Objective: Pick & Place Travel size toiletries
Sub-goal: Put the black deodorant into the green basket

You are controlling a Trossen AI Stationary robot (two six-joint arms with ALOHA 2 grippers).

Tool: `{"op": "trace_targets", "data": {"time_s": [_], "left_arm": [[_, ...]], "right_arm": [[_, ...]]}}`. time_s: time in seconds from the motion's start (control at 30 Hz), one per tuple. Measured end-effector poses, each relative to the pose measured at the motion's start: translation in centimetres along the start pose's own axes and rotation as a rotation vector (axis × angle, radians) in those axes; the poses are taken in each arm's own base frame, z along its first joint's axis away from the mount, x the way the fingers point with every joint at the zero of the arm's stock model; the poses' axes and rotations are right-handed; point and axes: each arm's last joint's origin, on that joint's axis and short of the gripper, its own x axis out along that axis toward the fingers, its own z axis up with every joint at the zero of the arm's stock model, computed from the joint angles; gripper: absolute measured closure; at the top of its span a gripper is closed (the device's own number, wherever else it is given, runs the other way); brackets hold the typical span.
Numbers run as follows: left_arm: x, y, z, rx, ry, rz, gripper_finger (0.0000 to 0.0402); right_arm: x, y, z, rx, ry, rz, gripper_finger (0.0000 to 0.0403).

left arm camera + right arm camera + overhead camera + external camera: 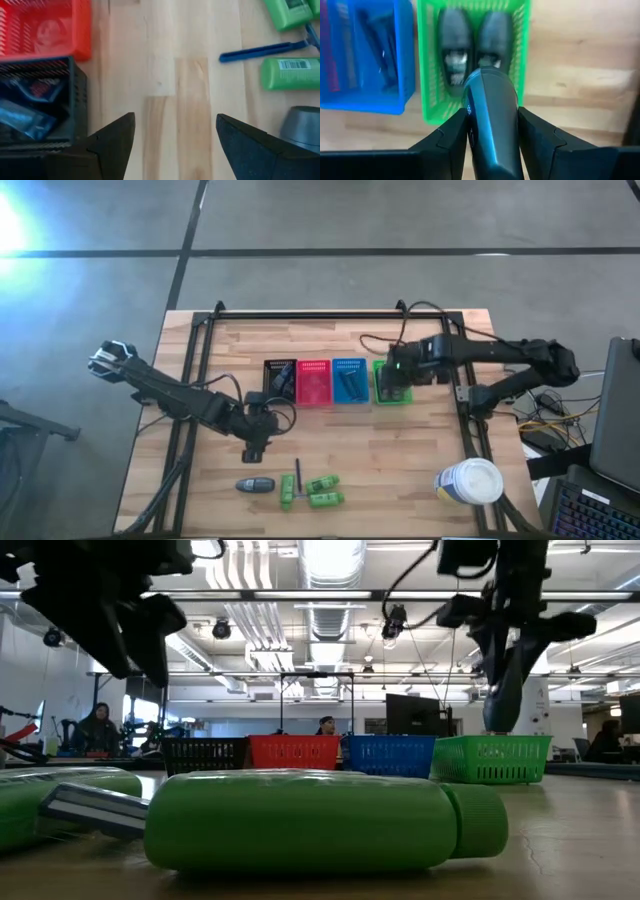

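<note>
Above the green basket point(472, 70) a dark grey oval container point(490, 125) is pinched by the right gripper point(492, 132), long axis lined up with two containers already inside. Left gripper point(175, 135), spread and empty, is held beside the black basket point(37, 107).

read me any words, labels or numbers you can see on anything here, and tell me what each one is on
No text can be read.
Green bottle: white barcode label, too blurred.
Packets in the black basket: red print, blurred.
Dark containers in the green basket: pale labels, unreadable.
White canister: print too small.
</note>
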Motion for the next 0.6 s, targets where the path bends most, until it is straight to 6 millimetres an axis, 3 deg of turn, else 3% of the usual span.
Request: {"op": "trace_targets", "data": {"time_s": [0.23, 0.6], "left_arm": [[0.3, 0.1, -0.6, -0.036, 0.023, -0.009, 0.0117], [0.3, 0.0, -0.5, -0.056, 0.015, -0.010, 0.0117]], "right_arm": [[1.7, -0.9, 4.1, 0.033, 0.266, 0.119, 0.0264], [4.3, -0.7, 8.9, 0.119, 0.550, 0.115, 0.0237]]}}
